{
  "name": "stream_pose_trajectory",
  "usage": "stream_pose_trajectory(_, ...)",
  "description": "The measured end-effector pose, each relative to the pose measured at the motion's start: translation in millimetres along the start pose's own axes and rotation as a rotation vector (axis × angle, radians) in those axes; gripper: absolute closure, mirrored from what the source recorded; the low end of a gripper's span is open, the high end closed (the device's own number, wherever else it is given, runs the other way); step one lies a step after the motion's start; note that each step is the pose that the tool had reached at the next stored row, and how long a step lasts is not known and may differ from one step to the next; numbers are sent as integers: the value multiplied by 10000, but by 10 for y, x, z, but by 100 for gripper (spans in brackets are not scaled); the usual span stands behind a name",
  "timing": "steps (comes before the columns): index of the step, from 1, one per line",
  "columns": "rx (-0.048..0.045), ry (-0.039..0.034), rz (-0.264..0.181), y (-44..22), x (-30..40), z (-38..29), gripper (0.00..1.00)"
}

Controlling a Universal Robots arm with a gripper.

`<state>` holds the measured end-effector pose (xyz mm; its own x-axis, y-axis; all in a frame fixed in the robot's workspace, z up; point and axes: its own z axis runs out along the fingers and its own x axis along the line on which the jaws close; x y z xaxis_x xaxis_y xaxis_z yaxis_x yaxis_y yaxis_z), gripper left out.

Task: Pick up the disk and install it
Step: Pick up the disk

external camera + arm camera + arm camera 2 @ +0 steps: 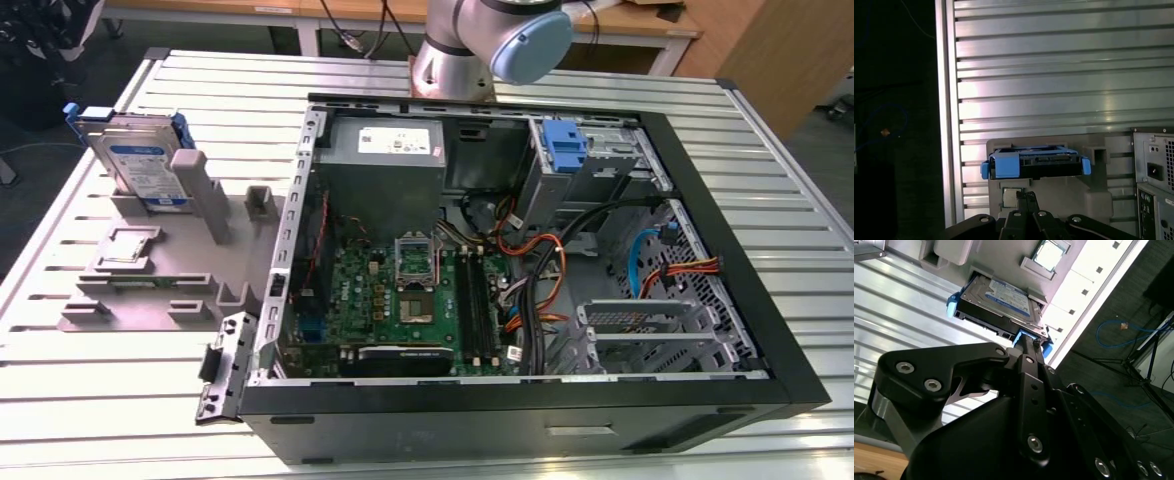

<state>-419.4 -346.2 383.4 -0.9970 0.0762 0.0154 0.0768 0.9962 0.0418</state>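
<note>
The disk [140, 160] stands on edge in a grey holder [147, 290] on the slatted table, at the exterior view's left of the open computer case [534, 405]. It is silver-grey with a white-and-blue label and blue rails. In both wrist views I see the disk [999, 300] [1036, 162] from above, still seated in the holder. My gripper [1029, 342] [1025, 194] hovers over it with black fingers closed together and nothing held, its tips lined up near one blue rail end but apart from it.
Inside the case sit a grey power-supply box [387, 145], a motherboard [400, 290], cables and an upright blue bracket [567, 145] at the drive bay. A small chip [127, 245] lies on the holder. The table edge [946, 125] drops off beside the holder.
</note>
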Motion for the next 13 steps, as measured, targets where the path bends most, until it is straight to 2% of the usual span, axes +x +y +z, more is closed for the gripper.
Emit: stream_pose_trajectory(13,-10,-1,38,0,0,0,89)
